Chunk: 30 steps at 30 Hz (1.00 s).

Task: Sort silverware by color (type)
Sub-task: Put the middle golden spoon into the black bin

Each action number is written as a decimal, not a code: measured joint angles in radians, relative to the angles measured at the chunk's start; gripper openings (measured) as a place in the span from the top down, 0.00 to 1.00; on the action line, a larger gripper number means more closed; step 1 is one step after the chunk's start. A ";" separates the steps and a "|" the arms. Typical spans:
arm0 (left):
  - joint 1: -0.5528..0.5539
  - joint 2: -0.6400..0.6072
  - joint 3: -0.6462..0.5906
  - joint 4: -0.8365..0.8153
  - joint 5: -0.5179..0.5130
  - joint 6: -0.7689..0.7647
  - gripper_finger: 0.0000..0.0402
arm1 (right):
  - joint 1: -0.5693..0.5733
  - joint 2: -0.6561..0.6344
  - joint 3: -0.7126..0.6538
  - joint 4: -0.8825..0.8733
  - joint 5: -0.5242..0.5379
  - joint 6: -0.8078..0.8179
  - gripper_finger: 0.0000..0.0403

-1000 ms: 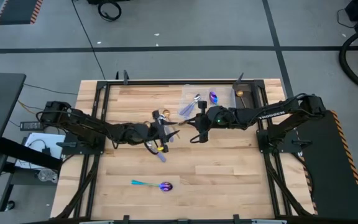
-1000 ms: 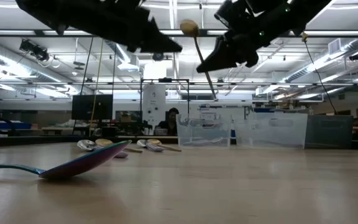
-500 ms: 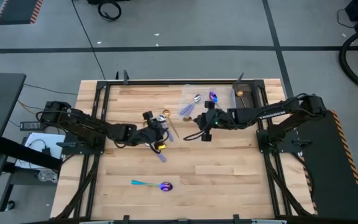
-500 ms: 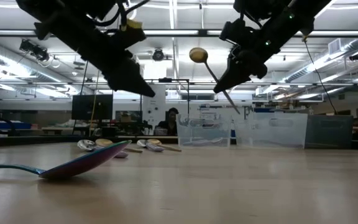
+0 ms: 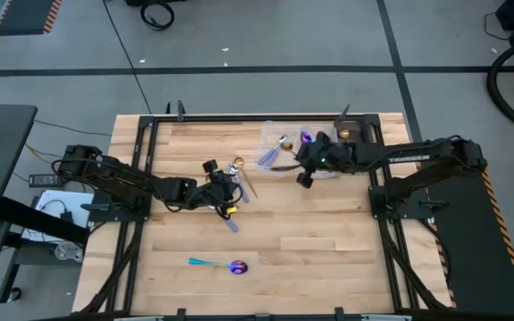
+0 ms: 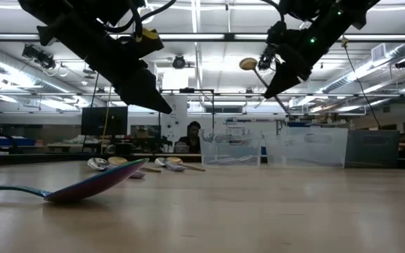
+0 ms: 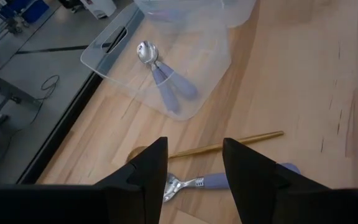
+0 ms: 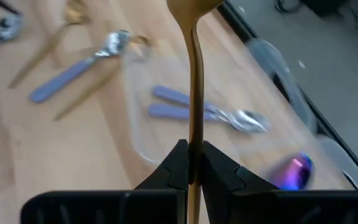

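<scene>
My right gripper (image 5: 305,173) is shut on a gold spoon (image 6: 248,65) and hangs above the clear tray's (image 5: 321,171) near edge. My left gripper (image 5: 228,190) stands open and tipped down above a gold utensil (image 7: 229,144) and a lilac-handled silver piece (image 7: 213,181) lying flat on the wood; it touches neither. Two lilac-handled silver spoons (image 7: 163,81) lie in the tray, as does an iridescent spoon (image 5: 306,138); a gold piece (image 5: 344,134) lies in the dark bin to the tray's right. Another iridescent spoon (image 5: 230,266), with a teal handle, lies near the table's front edge. My right gripper pinches the gold spoon's slim handle (image 8: 196,134) between its two fingers. The fingers slant downward. The handle runs on past the fingertips to the bowl (image 8: 191,6), which stands higher than the fingers in the low view. The spoon is lifted clear of tray and table.
The clear tray sits at the table's far right. Black frame rails (image 5: 141,178) run along the left and right sides of the wooden top. Bare wood lies between the front spoon and the arms. A person (image 6: 194,137) sits in the room beyond the table.
My right gripper has carried the gold spoon toward the table's right and far edges, over the tray, rolling as it went; the spoon's bowl now sits lower and the spoon more tilted. My left gripper has tipped downward, sunk a good way and moved left, then kept still.
</scene>
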 joint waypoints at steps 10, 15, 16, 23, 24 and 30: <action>0.000 0.000 0.000 0.000 0.002 -0.014 0.60 | -0.184 -0.113 0.000 -0.258 -0.001 0.117 0.92; -0.001 0.000 0.000 0.000 0.002 -0.018 0.60 | -0.294 -0.117 0.000 -0.376 -0.001 0.141 0.92; -0.001 0.000 0.000 0.000 0.002 -0.021 0.60 | -0.314 -0.117 0.000 -0.394 -0.001 0.141 0.92; -0.001 0.000 0.000 0.000 0.002 -0.032 0.60 | -0.425 -0.117 0.000 -0.490 -0.002 0.151 0.92; -0.001 0.000 0.000 0.000 0.002 -0.031 0.60 | -0.436 -0.117 0.000 -0.498 -0.003 0.160 0.92; -0.001 0.000 0.000 -0.001 0.002 -0.031 0.60 | -0.515 -0.116 0.000 -0.560 0.017 0.170 0.92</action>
